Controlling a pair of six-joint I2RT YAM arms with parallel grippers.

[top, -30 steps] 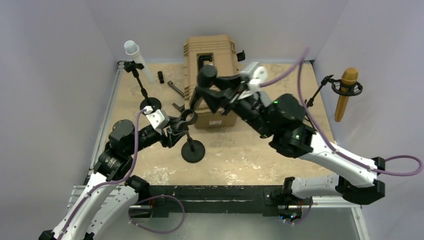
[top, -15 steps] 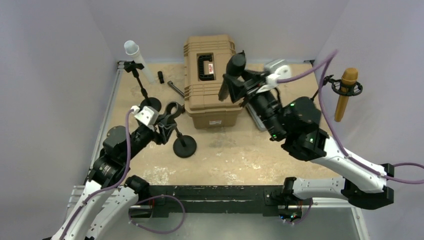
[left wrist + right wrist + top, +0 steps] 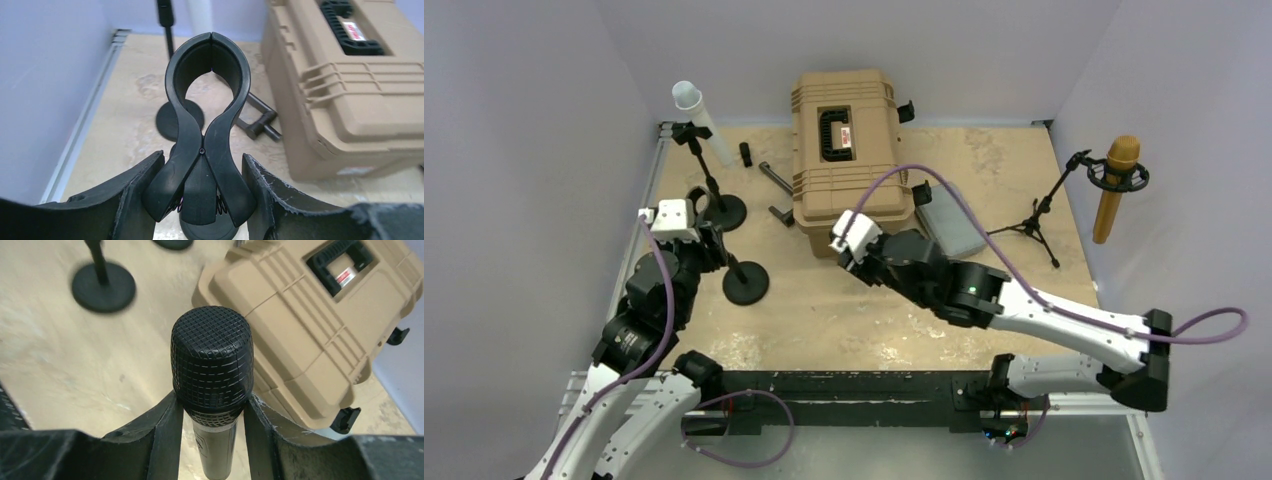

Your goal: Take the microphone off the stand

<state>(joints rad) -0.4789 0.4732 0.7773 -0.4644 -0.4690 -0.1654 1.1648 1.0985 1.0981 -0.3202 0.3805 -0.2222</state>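
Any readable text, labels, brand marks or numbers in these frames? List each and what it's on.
No text here is legible.
Red-and-white label on the tan case lid, beside the handle: too blurred to read.
Faint mark low on the microphone body: too small to read.

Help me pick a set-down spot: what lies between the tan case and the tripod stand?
A flat grey box lies there, nearer the tan case than the tripod stand pole; the top view shows it.

Pale lilac walls (image 3: pixel 534 120), mottled beige tabletop (image 3: pixel 864 300), black rail (image 3: pixel 854 385) along near edge
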